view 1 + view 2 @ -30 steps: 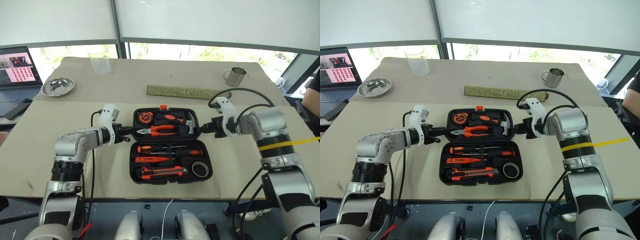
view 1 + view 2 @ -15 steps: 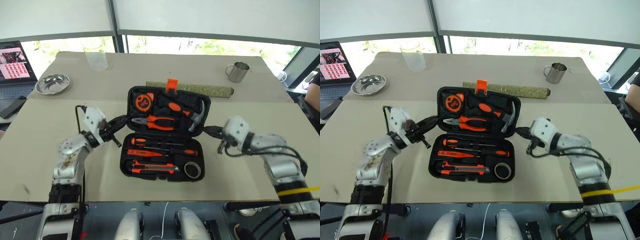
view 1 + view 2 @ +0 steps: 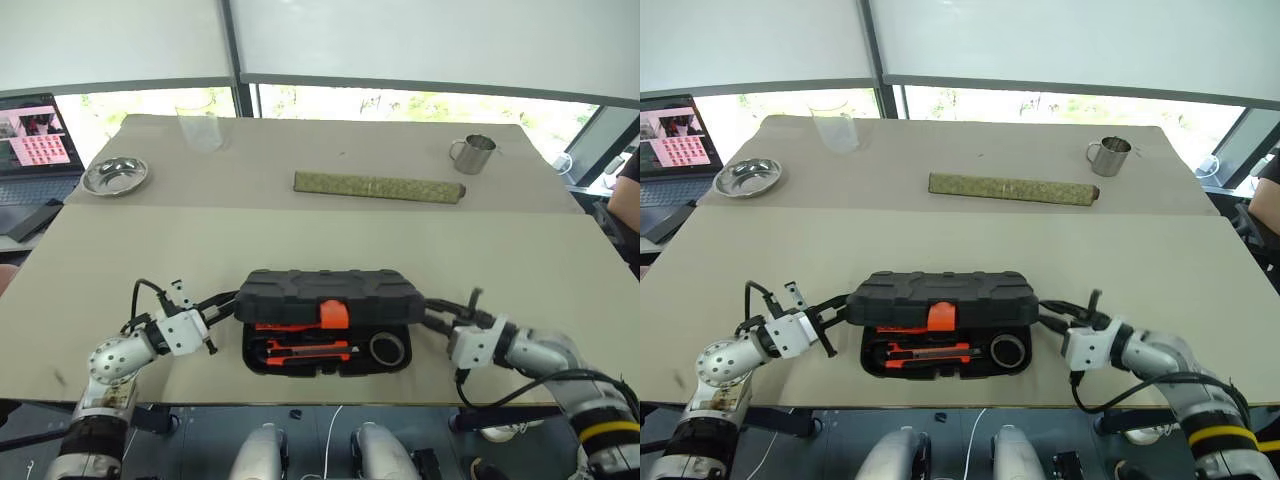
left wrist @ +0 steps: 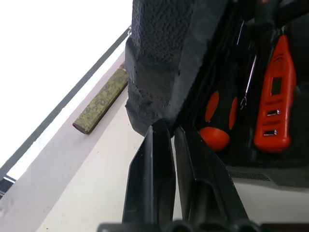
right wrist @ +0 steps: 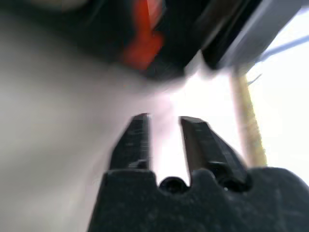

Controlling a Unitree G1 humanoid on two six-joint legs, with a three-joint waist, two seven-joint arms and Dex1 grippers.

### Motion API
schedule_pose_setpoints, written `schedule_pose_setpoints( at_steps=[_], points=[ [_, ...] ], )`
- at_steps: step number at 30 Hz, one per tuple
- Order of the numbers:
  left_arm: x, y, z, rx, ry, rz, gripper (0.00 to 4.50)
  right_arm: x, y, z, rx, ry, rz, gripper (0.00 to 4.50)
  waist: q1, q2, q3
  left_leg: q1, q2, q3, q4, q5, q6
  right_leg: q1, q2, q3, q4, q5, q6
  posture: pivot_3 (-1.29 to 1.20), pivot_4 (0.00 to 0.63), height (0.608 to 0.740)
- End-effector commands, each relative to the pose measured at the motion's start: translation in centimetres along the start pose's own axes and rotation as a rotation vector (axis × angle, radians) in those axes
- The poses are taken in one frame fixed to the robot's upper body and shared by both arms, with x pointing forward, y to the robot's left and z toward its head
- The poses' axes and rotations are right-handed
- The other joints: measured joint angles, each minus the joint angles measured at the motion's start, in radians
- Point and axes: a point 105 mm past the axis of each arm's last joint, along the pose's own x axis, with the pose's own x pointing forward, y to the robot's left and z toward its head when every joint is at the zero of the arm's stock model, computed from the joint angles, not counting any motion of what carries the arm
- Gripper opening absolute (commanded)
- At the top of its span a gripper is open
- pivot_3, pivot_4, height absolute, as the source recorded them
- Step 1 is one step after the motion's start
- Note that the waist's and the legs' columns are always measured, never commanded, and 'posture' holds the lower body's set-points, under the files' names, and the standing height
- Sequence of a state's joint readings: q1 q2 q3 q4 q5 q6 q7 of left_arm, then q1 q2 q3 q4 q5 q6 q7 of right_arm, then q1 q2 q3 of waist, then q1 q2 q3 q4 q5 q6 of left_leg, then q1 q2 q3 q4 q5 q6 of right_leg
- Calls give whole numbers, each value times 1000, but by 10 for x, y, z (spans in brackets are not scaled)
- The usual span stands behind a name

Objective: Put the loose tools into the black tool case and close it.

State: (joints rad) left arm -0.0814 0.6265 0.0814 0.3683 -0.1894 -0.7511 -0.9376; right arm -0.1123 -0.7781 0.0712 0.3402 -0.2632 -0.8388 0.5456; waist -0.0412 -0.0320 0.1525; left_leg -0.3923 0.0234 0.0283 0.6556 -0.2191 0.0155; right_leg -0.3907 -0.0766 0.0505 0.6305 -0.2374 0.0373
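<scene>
Closing stage: lid of the black tool case (image 3: 328,290) hung most of the way down over the tray, not yet shut; a gap stayed open along the near edge.
Case position: near edge of the surface (image 3: 120,260), centred between both arms, long axis running left to right across the robot's front.
Latch: orange latch (image 3: 334,314) sat mid-front on the lid, hanging over the gap, not engaged by my judgement.
Contents: through the gap, a utility knife (image 3: 300,349) and a dark tape roll (image 3: 386,349) lay in the tray; in the left wrist view a tester screwdriver (image 4: 273,104) and a screwdriver handle (image 4: 214,122) sat in their recesses. No loose tools lay on the surface.
Left pincer (image 3: 222,308): at the case's left end, pointing inward along its long axis; fingers a narrow slit apart, tips at the lid's corner edge, gripping nothing that I could confirm.
Right pincer (image 3: 436,318): at the case's right end, pointing inward; fingers parted, nothing between them in the right wrist view, which was blurred.
Key relation: case lay inward of both pincers, each about equally near its own end; lid top lay slightly above and inward of the tips.
Next move, judged: press the lid down from above, then snap the latch.
Background: olive bar (image 3: 378,187), metal mug (image 3: 471,153), glass (image 3: 200,124), steel dish (image 3: 115,174), well apart from the case.
</scene>
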Motion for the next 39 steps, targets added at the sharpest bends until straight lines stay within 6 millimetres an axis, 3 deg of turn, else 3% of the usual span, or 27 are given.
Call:
schedule_pose_setpoints(
  at_steps=[1,4,8,10,12,16,19,20,23,26,28,31,39],
  points=[
    [-18,11,-15,-205,104,-3,1679,-25,-24,-7,81,69,-79,2786,-2,-1,1,3,0,0,-2,0,0,2,1,0,0,-1,0,0,150,740],
    [-24,16,-16,-288,144,-48,2828,-37,-23,-7,145,95,-61,2786,4,-2,2,3,1,0,-2,0,0,2,0,0,0,-1,0,0,150,740],
    [-42,9,-20,-368,261,-228,2828,-50,-3,17,398,51,64,2786,14,-2,2,2,0,0,-3,0,0,1,0,-1,-1,-2,0,0,150,740],
    [-35,17,-18,-406,251,-201,2828,-50,8,33,493,26,164,2786,23,-1,2,2,1,0,-5,0,0,1,0,-1,-2,-3,0,0,150,740],
    [-18,27,-14,-436,224,-180,2879,-46,26,52,524,4,302,2272,28,-1,2,2,0,1,-5,0,0,0,-1,0,-2,-3,0,0,150,740],
    [12,27,-17,-307,292,-294,1749,-31,44,74,572,-42,373,1066,39,-4,2,-1,3,1,1,0,0,0,2,-5,-2,-6,6,0,150,740],
    [39,38,-15,-292,279,-280,575,-15,49,92,603,-80,417,63,43,-4,2,-8,2,4,3,0,-1,-4,2,-6,-2,-6,5,0,150,740],
    [47,42,-15,-291,277,-263,81,-8,47,98,570,-110,408,0,45,-4,2,-10,1,4,4,0,-1,-6,2,-6,-1,-3,0,0,150,740],
    [58,46,-20,-272,298,-256,22,2,52,99,491,-102,449,0,44,-4,2,-18,-1,4,8,0,-1,-14,4,-6,0,-1,1,0,150,740],
    [70,42,-17,-263,279,-294,22,22,37,91,449,-52,390,0,35,-5,2,-19,-2,4,8,0,0,-14,4,-6,0,-1,1,0,150,740],
    [73,37,-12,-273,254,-320,22,35,17,85,410,-28,307,0,30,-5,2,-19,-2,3,8,0,0,-14,4,-6,1,-1,1,0,150,740],
    [70,30,-12,-304,257,-341,22,47,-9,76,422,-18,203,0,29,-5,2,-19,-3,3,9,1,-1,-14,4,-6,2,-1,1,0,150,740],
    [56,25,-11,-409,244,-241,22,81,-48,46,430,12,81,0,23,-5,2,-20,-4,1,8,0,-1,-15,3,-6,3,-1,1,0,150,740]
  ],
)
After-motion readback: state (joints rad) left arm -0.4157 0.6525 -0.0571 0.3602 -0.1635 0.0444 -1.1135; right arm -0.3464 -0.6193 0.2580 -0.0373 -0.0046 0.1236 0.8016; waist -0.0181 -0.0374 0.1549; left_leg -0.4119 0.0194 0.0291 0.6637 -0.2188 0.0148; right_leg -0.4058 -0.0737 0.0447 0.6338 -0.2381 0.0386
